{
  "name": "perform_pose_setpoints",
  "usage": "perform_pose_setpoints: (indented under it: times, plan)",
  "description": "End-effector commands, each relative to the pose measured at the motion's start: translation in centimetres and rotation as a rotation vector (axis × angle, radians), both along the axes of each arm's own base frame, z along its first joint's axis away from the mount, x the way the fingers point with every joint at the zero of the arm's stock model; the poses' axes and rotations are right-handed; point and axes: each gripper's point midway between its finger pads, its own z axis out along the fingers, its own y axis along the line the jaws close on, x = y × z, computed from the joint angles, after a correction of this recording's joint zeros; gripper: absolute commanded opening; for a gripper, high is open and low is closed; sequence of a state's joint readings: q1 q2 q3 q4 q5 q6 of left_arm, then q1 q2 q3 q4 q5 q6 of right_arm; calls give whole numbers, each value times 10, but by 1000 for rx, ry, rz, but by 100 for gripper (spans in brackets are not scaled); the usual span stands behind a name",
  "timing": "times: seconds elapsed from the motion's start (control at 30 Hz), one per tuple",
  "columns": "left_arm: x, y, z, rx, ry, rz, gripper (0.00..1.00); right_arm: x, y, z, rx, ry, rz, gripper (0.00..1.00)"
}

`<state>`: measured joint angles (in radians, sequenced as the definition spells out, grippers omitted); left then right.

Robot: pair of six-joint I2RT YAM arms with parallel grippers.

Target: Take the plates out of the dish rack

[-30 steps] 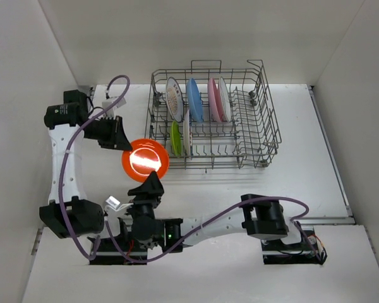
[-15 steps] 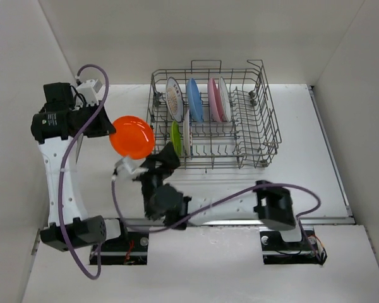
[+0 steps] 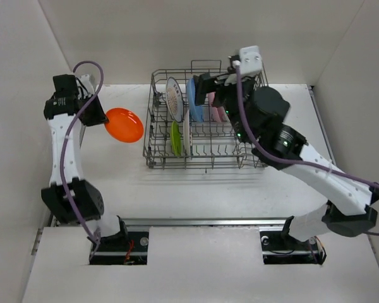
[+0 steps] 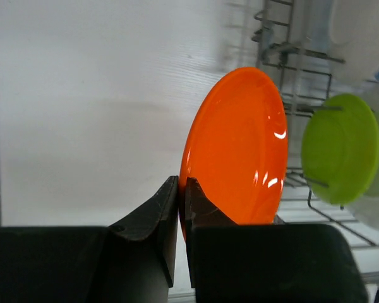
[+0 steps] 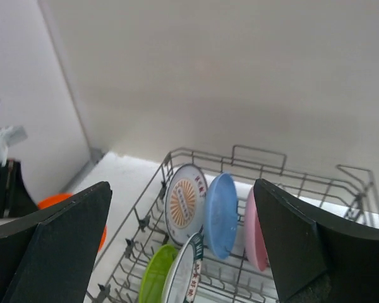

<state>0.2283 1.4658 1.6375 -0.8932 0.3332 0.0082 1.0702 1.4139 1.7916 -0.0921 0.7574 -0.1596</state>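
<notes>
Orange round plastic plate point(image 3: 124, 124): out of the rack, held to its left over the white tabletop point(image 3: 114, 180). Whether its lower edge touches the surface, cannot tell.

Left tool point(image 4: 182, 184): fingers together, clamped on the near rim of the orange plate; the plate stands tilted, nearly on edge, in the wrist view.

Grey wire dish rack point(image 3: 208, 165): mid-tabletop, tall wire sides, rows of upright tines.

Back row, standing on edge from left to right:
- white plate with an orange sunburst print point(image 5: 184, 201)
- plain blue plate point(image 5: 220, 213)
- pink plate point(image 5: 256, 230), partly hidden by the right arm in the top view

Front row, nearer the left end:
- small lime green plate point(image 4: 340, 148)
- just beside it on the right, a white plate with a printed rim point(image 5: 183, 271)

Right tool point(image 5: 182, 189): raised above the back of the rack, fingers spread wide apart, nothing between them, touching no plate. Blue and pink plates lie below it.
</notes>
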Motion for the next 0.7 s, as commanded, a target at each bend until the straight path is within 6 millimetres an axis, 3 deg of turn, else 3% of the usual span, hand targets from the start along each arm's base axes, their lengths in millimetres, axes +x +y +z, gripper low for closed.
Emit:
perform_pose_setpoints:
  times: [0.0, 0.03, 0.1, 0.13, 0.17, 0.23, 0.3, 0.33, 0.37, 0.57, 0.67]
  plan:
    - [42, 30, -16, -70, -33, 96, 0, 34, 70, -114, -205, 261, 218, 100]
    - [53, 40, -41, -120, 21, 136, 0, 39, 73, -118, -170, 297, 252, 100]
    - [70, 60, -45, -157, 3, 152, 0, 55, 72, -124, -144, 354, 331, 100]
    - [75, 62, -54, -164, 23, 154, 0, 61, 72, -128, -129, 374, 346, 99]
    - [81, 68, -76, -185, 64, 162, 0, 65, 69, -128, -94, 394, 359, 99]
    - [91, 69, -84, -191, 58, 128, 0, 78, 67, -145, -89, 444, 374, 96]
    - [96, 67, -110, -220, 98, 110, 0, 84, 66, -165, -113, 486, 360, 93]
    - [97, 67, -118, -219, 113, 103, 0, 85, 68, -175, -113, 509, 357, 92]
    - [97, 73, -140, -209, 163, 126, 0, 89, 69, -193, -128, 548, 339, 91]
    - [92, 99, -180, -214, 252, 174, 0, 96, 69, -239, -163, 656, 284, 82]
    - [86, 95, -195, -235, 296, 162, 3, 89, 79, -259, -161, 718, 337, 78]
